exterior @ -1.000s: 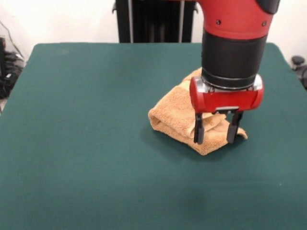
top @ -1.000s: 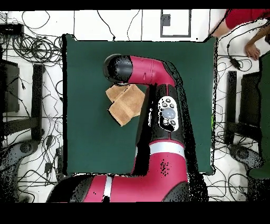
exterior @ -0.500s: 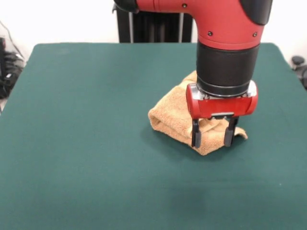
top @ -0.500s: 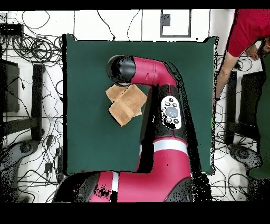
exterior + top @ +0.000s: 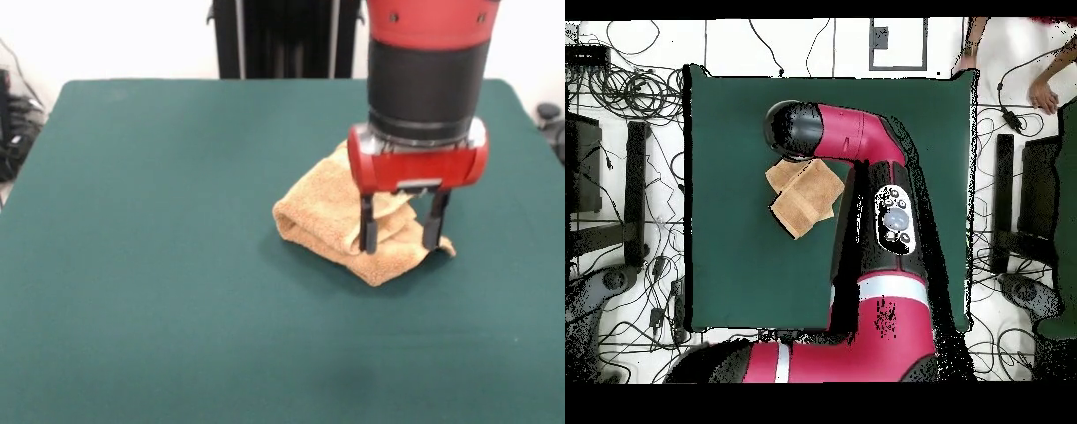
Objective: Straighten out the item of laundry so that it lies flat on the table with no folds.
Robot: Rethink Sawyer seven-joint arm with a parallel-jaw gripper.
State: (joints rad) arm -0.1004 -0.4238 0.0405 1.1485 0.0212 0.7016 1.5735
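Observation:
The tan-orange towel (image 5: 328,217) lies folded and bunched on the green table (image 5: 159,265), right of centre. In the overhead view the towel (image 5: 805,198) shows as two overlapping folded layers. My gripper (image 5: 400,233) is open and empty, pointing straight down over the towel's near right part, one finger (image 5: 368,231) in front of the cloth and the other near the towel's right corner. In the overhead view the arm's black end (image 5: 791,130) hides the gripper. The towel's tag and woven band do not show.
The robot's black pedestal (image 5: 282,40) stands behind the table's far edge. In the overhead view a person's hand (image 5: 1044,97) and arm (image 5: 970,52) show past the table's top right corner. Cables lie on the floor around the table.
The gripper dipped toward the towel half a second ago, then rose a little. The towel has not moved. The person by the table's corner has moved.

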